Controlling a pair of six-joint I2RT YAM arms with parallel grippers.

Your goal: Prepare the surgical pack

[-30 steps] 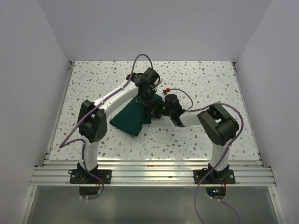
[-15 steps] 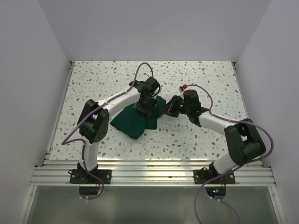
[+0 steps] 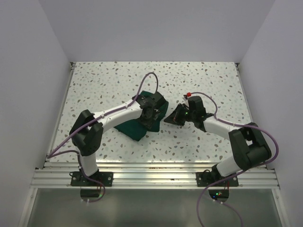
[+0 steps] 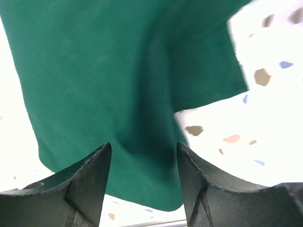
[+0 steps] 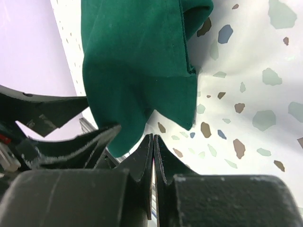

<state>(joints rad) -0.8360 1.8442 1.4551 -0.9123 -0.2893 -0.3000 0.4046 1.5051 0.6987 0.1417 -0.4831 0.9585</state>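
The surgical pack point(image 3: 134, 128) is a dark green cloth lying as a folded bundle mid-table; no tray, instruments or gauze show. My left gripper point(image 3: 150, 118) hovers just over the bundle's right part. In the left wrist view the left gripper point(image 4: 143, 149) is open, with the green cloth point(image 4: 118, 71) lying loose beneath and nothing between its fingers. My right gripper point(image 3: 168, 119) sits just right of the bundle, pointing at it. The right wrist view shows the right gripper point(image 5: 152, 138) shut on nothing, a short way from the cloth's edge point(image 5: 137, 61).
The speckled white table point(image 3: 104, 85) is walled on the left, back and right. An aluminium rail point(image 3: 151, 177) carrying both arm bases runs along the near edge. The left gripper's fingers point(image 5: 71, 142) stand close beside the right gripper.
My left gripper has opened, let go of the cloth and moved nearer over the bundle. The right arm has drawn back to the right, off the cloth, staying shut.
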